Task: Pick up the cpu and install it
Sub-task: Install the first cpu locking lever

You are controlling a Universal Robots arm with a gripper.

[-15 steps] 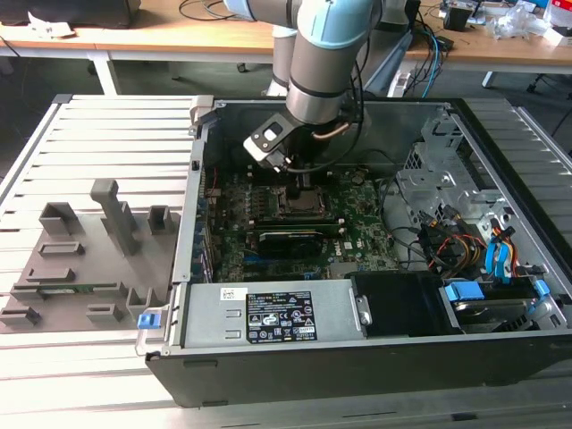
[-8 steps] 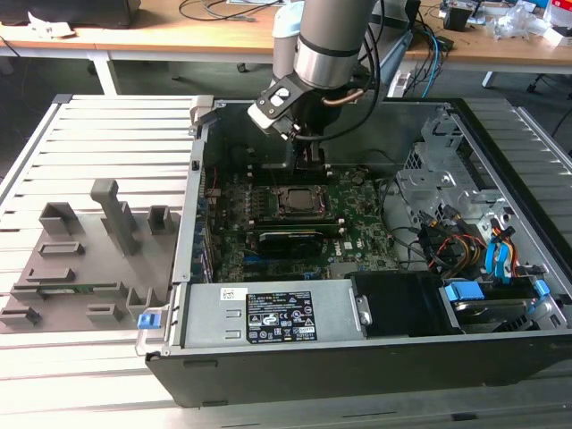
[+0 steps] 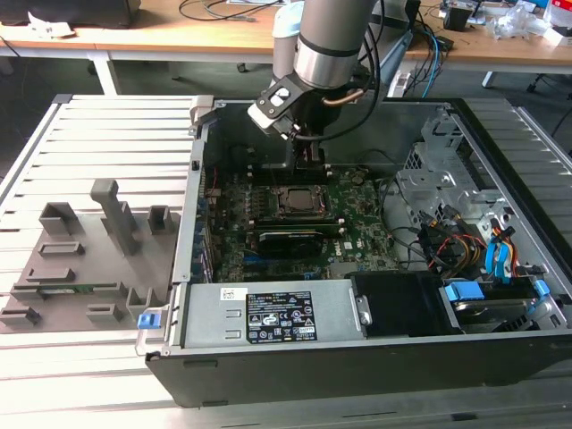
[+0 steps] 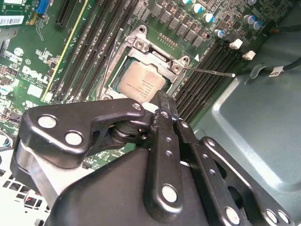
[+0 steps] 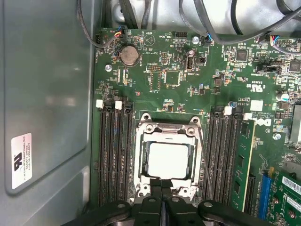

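Gripper (image 5: 161, 203) fingers are pressed together with nothing between them, and the tips hang low over the board. This shows in both wrist views, and in the second wrist view the tips (image 4: 162, 100) stand at the near edge of the socket.

Just past the tips lies the cpu (image 5: 168, 160), flat and square inside the socket (image 5: 167, 128), with its pale top showing through the metal frame. The pick-up and placing therefore look done, since the chip sits in its seat and is not in the grip. A thin lever (image 4: 211, 72) runs beside the frame. I cannot tell whether it is latched, so locking the chip down may be left.

Memory slots (image 5: 113, 155) flank the socket on either side of the gripper. Far off, outside the case, grey fixture blocks (image 3: 80, 259) stand on the table.
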